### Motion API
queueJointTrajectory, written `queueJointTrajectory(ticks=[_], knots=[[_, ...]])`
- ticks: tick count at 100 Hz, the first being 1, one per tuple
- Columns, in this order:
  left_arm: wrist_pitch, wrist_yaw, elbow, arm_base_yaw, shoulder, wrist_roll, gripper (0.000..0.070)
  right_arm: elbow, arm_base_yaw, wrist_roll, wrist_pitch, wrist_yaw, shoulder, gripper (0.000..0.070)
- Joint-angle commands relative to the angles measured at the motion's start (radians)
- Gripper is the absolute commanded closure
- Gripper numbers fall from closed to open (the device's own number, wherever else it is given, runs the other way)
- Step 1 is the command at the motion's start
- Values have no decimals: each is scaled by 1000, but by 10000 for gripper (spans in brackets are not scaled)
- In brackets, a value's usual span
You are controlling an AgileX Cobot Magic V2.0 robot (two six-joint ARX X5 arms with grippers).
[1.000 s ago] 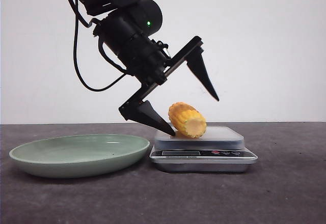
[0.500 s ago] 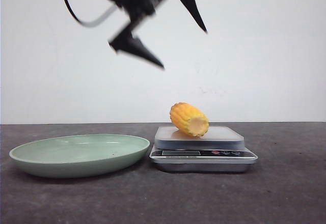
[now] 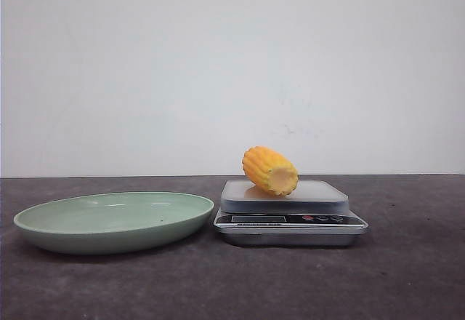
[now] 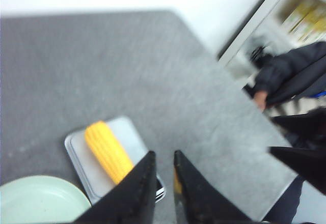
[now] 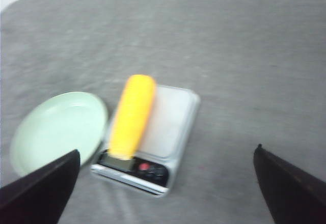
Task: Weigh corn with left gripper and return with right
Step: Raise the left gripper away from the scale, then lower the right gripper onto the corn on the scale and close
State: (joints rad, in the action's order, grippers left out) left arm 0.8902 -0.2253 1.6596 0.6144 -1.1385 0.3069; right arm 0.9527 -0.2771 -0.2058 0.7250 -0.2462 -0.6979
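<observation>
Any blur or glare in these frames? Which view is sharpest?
Front view: sharpest, even light, kernel rows on the corn readable, faint sheen inside the plate. Left wrist view: soft throughout, the nearly closed left hand and the background shelves smeared. Right wrist view: blurred too, the scale buttons fuzzy, the open right hand only dark edges at the frame sides.

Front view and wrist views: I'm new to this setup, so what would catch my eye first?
The yellow corn lies alone on the silver scale mid-table. A pale green plate sits empty beside the scale, on the robot's left. No arm shows in front; the wrist views show the left gripper nearly closed, the right gripper wide open.
</observation>
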Motion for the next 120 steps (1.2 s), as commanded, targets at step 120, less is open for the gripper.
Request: queueJointTrajectory(ticks=[120], knots=[[467, 460, 22, 14, 570, 59, 690, 131, -304, -102, -349, 94, -650, 107]])
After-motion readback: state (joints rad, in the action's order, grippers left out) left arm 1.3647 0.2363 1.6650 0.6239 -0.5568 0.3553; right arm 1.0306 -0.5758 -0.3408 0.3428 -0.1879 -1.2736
